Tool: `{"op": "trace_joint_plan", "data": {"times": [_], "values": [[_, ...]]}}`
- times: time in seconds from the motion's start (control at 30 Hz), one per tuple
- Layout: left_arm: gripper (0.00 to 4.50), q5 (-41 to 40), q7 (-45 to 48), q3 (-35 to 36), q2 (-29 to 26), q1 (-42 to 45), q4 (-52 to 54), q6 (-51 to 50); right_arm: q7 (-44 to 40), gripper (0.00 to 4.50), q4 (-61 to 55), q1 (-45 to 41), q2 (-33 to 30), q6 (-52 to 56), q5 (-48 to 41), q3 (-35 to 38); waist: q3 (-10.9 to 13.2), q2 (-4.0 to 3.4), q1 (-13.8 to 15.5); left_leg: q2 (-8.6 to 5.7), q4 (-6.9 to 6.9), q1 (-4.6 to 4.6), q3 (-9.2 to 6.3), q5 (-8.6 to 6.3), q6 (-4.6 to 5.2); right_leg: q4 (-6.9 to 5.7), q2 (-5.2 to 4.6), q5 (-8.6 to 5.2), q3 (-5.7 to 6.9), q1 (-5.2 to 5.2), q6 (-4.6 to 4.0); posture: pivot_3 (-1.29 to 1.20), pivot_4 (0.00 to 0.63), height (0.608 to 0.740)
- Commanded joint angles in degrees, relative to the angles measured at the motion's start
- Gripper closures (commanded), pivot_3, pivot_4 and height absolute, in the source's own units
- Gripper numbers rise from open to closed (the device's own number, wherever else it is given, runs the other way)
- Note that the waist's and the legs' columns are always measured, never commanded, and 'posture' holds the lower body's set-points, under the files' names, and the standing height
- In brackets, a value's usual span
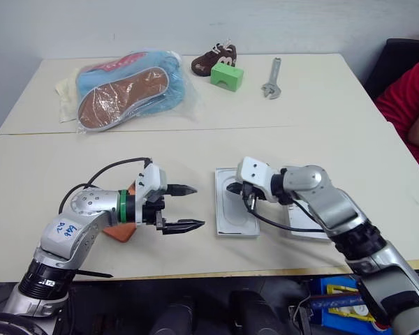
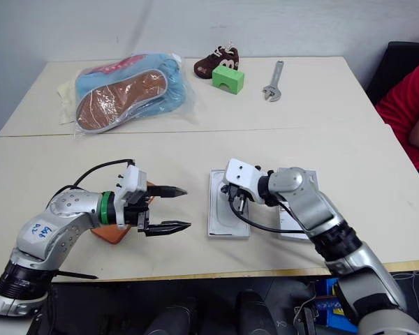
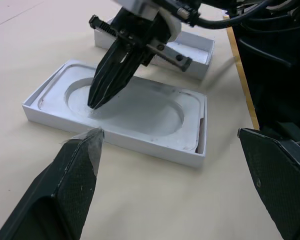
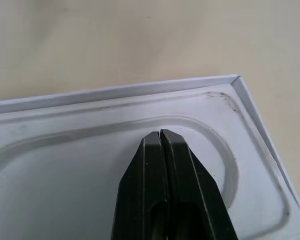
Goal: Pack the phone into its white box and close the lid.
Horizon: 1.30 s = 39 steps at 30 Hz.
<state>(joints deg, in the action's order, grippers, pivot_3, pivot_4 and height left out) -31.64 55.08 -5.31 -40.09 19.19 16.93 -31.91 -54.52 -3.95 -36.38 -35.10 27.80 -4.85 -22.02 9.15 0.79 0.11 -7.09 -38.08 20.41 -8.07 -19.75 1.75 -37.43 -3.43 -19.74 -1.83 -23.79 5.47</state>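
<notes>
The white box (image 3: 115, 142) lies on the table in front of me with a white insert (image 3: 140, 107) with an oval recess lying in it. My right gripper (image 3: 95, 102) is shut, and its tip touches the recess near one end (image 4: 157, 134). The lid (image 3: 192, 50), white inside, sits just to the right of the box, partly under my right arm (image 1: 304, 227). My left gripper (image 1: 197, 206) hangs open to the left of the box, pointing toward it, with nothing between its fingers (image 3: 80, 170). The orange phone (image 1: 119, 232) lies flat under my left forearm, mostly hidden.
On the far table are shoe soles in a plastic bag (image 1: 126, 87), a small brown shoe (image 1: 215, 59), a green block (image 1: 227, 75) and a wrench (image 1: 272, 78). A person in red (image 1: 408, 105) sits at the right. The table's front edge (image 1: 265, 271) runs close below the box.
</notes>
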Motion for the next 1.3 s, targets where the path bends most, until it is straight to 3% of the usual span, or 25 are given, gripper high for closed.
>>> {"op": "trace_joint_plan", "data": {"times": [0.03, 0.2, 0.47, 0.73, 0.93, 1.1, 1.3], "values": [[0.00, 0.03, 0.53, -0.40, 1.09, 1.18, 0.76, -0.02, -2.94, 4.49, -11.39, 3.88, -5.94, 3.53, -1.67, 3.39, 0.00, -0.01, 0.50, 0.00, -0.01, 0.01, -0.01, 0.00, 0.00, 0.00, -0.01, 0.00, 0.00, 0.00, 0.00, 0.00, 0.150, 0.740], [0.00, 0.36, 0.99, -0.87, 1.85, 1.65, 0.45, -0.31, -3.62, 4.49, -16.11, 7.89, -8.87, 3.52, 0.10, 1.53, 0.01, 0.00, 0.61, 0.02, -0.01, 0.00, 0.03, -0.01, 0.01, 0.02, 0.01, 0.00, -0.04, 0.00, 0.00, 0.00, 0.150, 0.740], [0.00, 0.31, 1.67, -1.49, 2.16, 2.90, -0.56, -1.61, 3.68, 4.49, -5.81, 9.00, -0.35, -7.22, 11.18, -6.80, 0.00, 0.01, 0.59, 0.06, -0.01, -0.07, 0.06, 0.01, -0.02, -0.05, 0.04, 0.00, -0.05, 0.01, 0.00, 0.00, 0.150, 0.740], [0.00, -0.17, 2.13, -0.11, 0.60, 1.65, -0.64, -3.49, 0.37, 4.49, -8.78, 9.82, -1.66, -5.80, 9.36, -3.26, -0.01, 0.03, 0.76, 0.04, -0.02, -0.11, 0.05, 0.01, -0.01, -0.03, 0.04, 0.00, -0.05, 0.08, 0.00, 0.00, 0.150, 0.740], [0.00, -5.32, 7.65, 7.39, -8.75, -3.41, -2.57, -10.79, -2.11, 4.49, -11.62, 4.35, 2.46, -0.20, 2.78, 0.04, 0.06, -0.03, -0.15, 0.08, 0.05, -0.08, 0.05, 0.01, -0.02, -0.04, 0.07, 0.00, -0.06, 0.00, -0.01, 0.00, 0.150, 0.740], [0.00, -7.90, 13.53, 14.79, -20.73, -5.02, -15.68, -20.15, -4.62, 4.49, -8.67, -1.42, 7.84, 0.60, 0.43, -3.21, 0.13, -0.09, -0.66, 0.17, 0.13, -0.09, 0.03, 0.01, -0.08, -0.13, 0.14, -0.08, -0.01, -0.11, -0.14, 0.00, 0.150, 0.740], [0.00, -2.67, 11.98, 11.03, -26.87, 0.72, -27.94, -27.43, -6.09, 4.49, 0.27, -6.04, 13.72, -4.33, 3.67, -9.48, 0.13, -0.09, -0.20, -0.02, 0.12, -0.05, -0.11, -0.02, -0.06, -0.31, 0.03, -0.09, 0.03, -0.13, -0.21, 0.00, 0.150, 0.740]]}}
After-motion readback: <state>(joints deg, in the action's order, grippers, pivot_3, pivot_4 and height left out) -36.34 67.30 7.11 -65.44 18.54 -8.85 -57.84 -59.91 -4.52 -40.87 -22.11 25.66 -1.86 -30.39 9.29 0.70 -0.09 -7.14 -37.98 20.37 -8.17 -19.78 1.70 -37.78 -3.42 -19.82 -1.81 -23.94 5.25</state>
